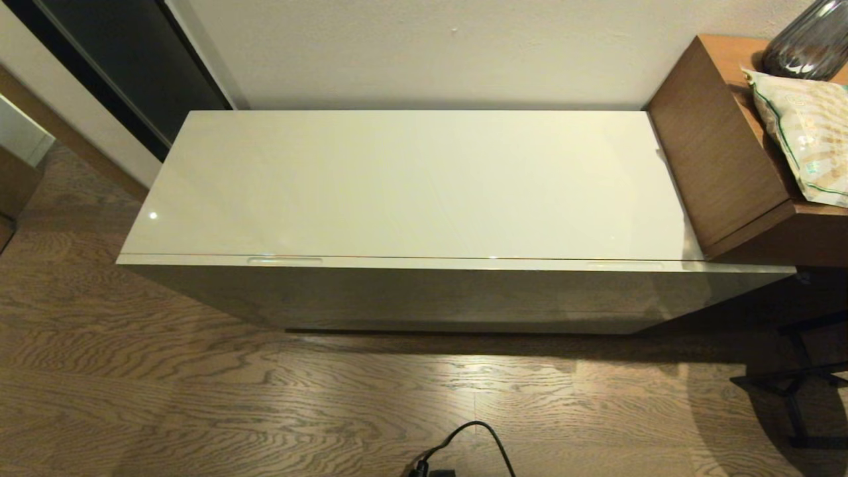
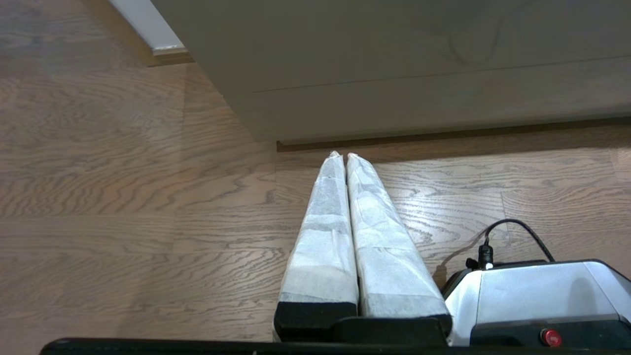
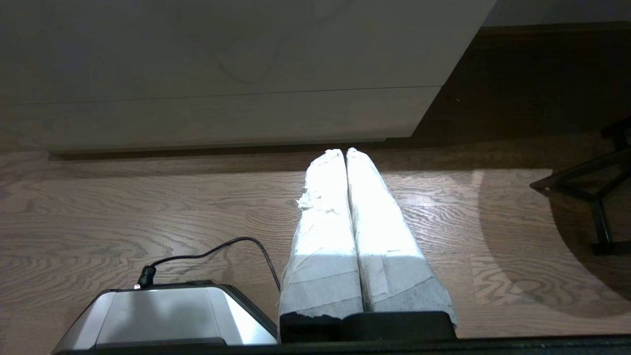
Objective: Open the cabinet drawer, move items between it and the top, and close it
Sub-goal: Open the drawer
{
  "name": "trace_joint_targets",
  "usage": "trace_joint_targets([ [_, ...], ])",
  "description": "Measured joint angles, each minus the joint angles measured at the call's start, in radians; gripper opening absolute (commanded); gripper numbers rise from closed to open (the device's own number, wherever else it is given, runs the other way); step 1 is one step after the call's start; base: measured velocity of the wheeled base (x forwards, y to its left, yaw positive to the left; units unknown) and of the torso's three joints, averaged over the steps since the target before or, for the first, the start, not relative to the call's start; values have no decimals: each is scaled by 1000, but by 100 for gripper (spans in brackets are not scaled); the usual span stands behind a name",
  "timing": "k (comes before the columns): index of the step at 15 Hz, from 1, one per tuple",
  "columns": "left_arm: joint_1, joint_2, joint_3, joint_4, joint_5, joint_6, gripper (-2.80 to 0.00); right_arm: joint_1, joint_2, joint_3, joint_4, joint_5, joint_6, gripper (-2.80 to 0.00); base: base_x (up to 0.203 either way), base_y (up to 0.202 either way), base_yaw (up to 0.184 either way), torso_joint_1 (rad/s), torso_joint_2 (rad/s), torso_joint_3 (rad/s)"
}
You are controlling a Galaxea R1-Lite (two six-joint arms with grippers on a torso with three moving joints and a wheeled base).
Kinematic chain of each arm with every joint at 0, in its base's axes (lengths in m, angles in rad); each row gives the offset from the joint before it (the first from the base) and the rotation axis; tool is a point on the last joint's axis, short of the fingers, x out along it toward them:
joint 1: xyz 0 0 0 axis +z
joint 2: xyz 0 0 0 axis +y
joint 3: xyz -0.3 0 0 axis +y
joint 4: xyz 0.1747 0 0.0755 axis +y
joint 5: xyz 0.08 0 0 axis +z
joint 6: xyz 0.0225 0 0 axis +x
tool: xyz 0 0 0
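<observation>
While nothing has yet been reached for, the left gripper (image 2: 340,156) hangs low over the floor (image 2: 123,197) with its wrapped fingers pressed together on nothing, pointing at the cabinet's near face, as I judge ready for the pull; the right gripper (image 3: 345,151) is parked likewise, closed and empty; beyond them the cabinet drawer (image 1: 457,291) sits fully shut, glossy grey-beige, under the top (image 1: 411,179), a bare cream panel; no items show.

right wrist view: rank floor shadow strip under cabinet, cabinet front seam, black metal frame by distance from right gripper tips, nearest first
From the right gripper, shut and empty above the floor:
1. Shadow strip under the cabinet, just past the tips.
2. Cabinet front seam, higher on the panel.
3. Black metal frame, far off to the side.
</observation>
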State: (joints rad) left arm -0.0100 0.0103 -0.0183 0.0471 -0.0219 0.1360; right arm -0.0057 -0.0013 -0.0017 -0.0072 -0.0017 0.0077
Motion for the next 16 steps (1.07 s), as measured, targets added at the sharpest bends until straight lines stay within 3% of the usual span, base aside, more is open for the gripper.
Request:
trace_joint_targets([
  [12, 1, 34, -17, 7, -2, 2, -280, 0, 0, 0, 0, 0, 0, -280, 0, 0, 0, 0, 0, 0],
  [14, 1, 99, -139, 58, 0, -78, -280, 0, 0, 0, 0, 0, 0, -280, 0, 0, 0, 0, 0, 0],
  [16, 1, 219, -363, 132, 1, -206, -280, 0, 0, 0, 0, 0, 0, -280, 0, 0, 0, 0, 0, 0],
])
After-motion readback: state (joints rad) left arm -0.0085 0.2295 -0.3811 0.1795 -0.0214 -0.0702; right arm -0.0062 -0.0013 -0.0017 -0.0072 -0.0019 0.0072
